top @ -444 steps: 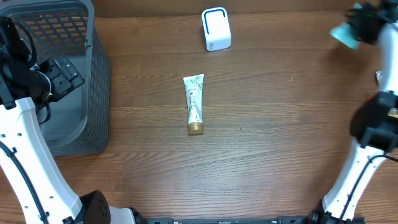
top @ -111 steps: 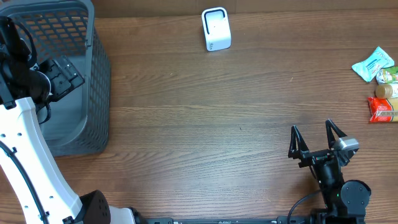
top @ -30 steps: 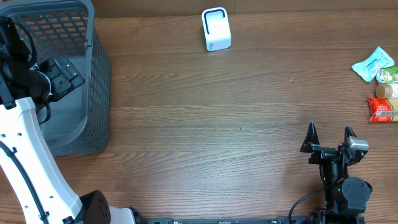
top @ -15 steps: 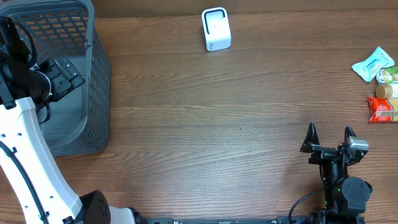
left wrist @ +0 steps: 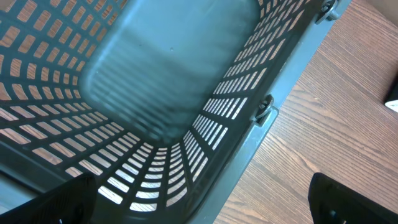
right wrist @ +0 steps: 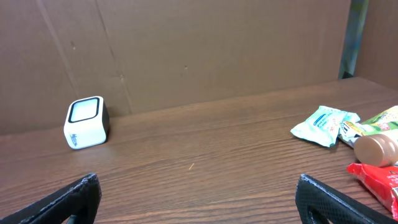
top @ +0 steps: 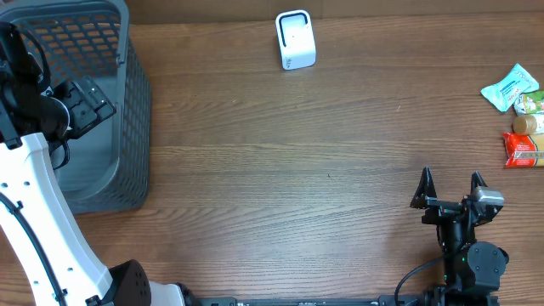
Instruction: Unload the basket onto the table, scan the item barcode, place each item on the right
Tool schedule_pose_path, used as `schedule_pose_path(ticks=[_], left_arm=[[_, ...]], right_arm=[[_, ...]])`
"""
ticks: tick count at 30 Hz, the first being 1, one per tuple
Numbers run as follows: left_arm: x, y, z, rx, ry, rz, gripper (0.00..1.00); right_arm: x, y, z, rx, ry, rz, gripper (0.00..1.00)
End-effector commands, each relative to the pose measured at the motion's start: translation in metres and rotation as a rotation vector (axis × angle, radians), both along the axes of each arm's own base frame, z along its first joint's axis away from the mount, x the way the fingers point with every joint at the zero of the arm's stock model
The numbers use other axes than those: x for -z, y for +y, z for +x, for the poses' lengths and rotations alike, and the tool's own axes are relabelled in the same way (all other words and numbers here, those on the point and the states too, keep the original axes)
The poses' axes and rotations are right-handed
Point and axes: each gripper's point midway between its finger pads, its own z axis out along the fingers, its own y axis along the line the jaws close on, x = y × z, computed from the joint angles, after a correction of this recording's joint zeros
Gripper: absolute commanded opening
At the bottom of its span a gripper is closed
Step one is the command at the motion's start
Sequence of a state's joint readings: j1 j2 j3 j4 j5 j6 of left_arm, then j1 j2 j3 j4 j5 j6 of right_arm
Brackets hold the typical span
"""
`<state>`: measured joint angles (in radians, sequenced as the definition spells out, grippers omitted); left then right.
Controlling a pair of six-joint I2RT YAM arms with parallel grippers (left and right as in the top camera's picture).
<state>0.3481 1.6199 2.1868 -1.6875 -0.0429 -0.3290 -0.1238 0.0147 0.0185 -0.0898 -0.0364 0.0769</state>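
My right claw point(top: 450, 180) stood wide open, empty, above the surface point(top: 297, 170); my left claw point(left wrist: 198, 186) gaped empty over the grey basket point(top: 127, 127). Print on the white scanner point(right wrist: 86, 122) was too small to read.

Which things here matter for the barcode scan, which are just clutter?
Job: white scanner; teal packet, capped tube, red packet (likely scan candidates); right gripper, open.
Lying about: grey basket, probably.
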Motion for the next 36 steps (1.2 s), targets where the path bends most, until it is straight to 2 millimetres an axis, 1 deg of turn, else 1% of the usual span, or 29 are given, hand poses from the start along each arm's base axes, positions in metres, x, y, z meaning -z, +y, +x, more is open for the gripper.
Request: schedule_pose_path(ticks=[1,5,8,11,13,16,18,20,25,26,28,30,32,35,36], left_arm=[[0.000,0.003,0.000,0.020,0.012,0.026,1.00],[-0.002,0.002,-0.001,0.029,0.007,0.027,1.00],[-0.008,0.000,-0.006,0.029,-0.014,0.035,1.00],[-0.022,-0.002,-0.018,0.016,-0.058,0.058,1.00],[-0.029,-0.006,-0.030,0.014,-0.082,0.070,1.00],[-0.030,-0.013,-0.046,0.021,-0.116,0.086,1.00],[-0.021,-0.018,-0.056,0.037,-0.127,0.091,1.00],[-0.006,-0.029,-0.062,0.099,-0.146,0.090,1.00],[0.033,-0.076,-0.058,0.399,-0.281,0.095,1.00],[0.049,-0.093,-0.061,0.489,-0.353,0.106,1.00],[0.066,-0.105,-0.066,0.544,-0.426,0.115,1.00],[0.080,-0.111,-0.073,0.564,-0.486,0.135,1.00],[0.092,-0.112,-0.083,0.562,-0.555,0.167,1.00],[0.107,-0.114,-0.101,0.554,-0.651,0.217,1.00],[0.109,-0.115,-0.104,0.554,-0.666,0.225,1.00]], right_arm=[[0.001,-0.002,0.000,0.011,-0.007,-0.008,1.00],[0.001,-0.002,0.000,0.011,-0.007,-0.008,1.00],[0.001,-0.002,0.000,0.011,-0.007,-0.008,1.00],[0.001,-0.002,0.000,0.011,-0.007,-0.008,1.00],[0.001,-0.002,0.000,0.011,-0.007,-0.008,1.00],[0.001,-0.002,0.000,0.011,-0.007,-0.008,1.00],[0.001,-0.002,0.000,0.011,-0.007,-0.008,1.00],[0.001,-0.002,0.000,0.011,-0.007,-0.008,1.00],[0.001,-0.002,0.000,0.011,-0.007,-0.008,1.00],[0.001,-0.002,0.000,0.011,-0.007,-0.008,1.00],[0.001,-0.002,0.000,0.011,-0.007,-0.008,1.00],[0.001,-0.002,0.000,0.011,-0.007,-0.008,1.00],[0.001,-0.002,0.000,0.011,-0.007,-0.008,1.00],[0.001,-0.002,0.000,0.011,-0.007,-0.008,1.00],[0.001,-0.002,0.000,0.011,-0.007,-0.008,1.00]])
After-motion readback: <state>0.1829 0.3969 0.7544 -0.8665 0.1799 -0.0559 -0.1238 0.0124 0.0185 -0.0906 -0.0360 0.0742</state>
